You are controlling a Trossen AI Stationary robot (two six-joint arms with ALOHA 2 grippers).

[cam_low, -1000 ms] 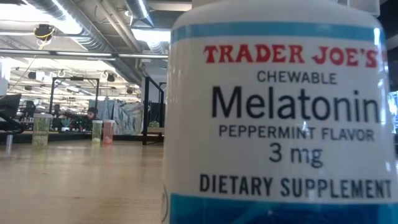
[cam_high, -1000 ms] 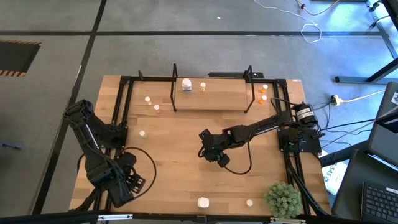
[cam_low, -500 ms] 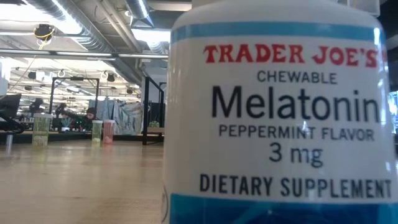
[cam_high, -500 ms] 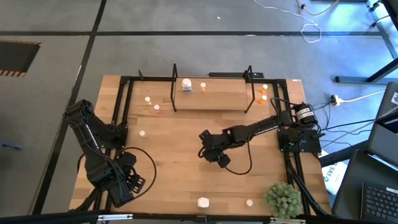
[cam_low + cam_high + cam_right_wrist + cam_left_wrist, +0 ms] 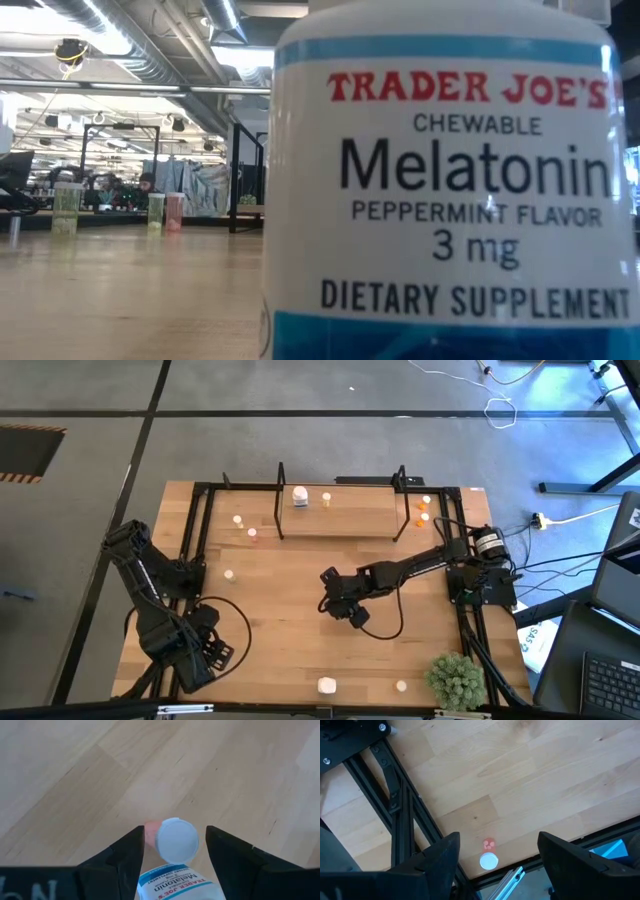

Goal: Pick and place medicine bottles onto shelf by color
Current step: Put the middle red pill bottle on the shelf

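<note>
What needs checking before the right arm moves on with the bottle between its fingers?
1. Pink bottle sits between the fingers of the right end effector, above the middle of the table: ok.
2. Grip is firm enough for carrying: cannot tell.
3. Shelf has bare space beside the shelved white bottle: ok.
4. Table between the right end effector and the shelf is free of other bottles: ok.
5. Left end effector is open, holds nothing, and waits at the table's left side, out of the way: ok.
</note>
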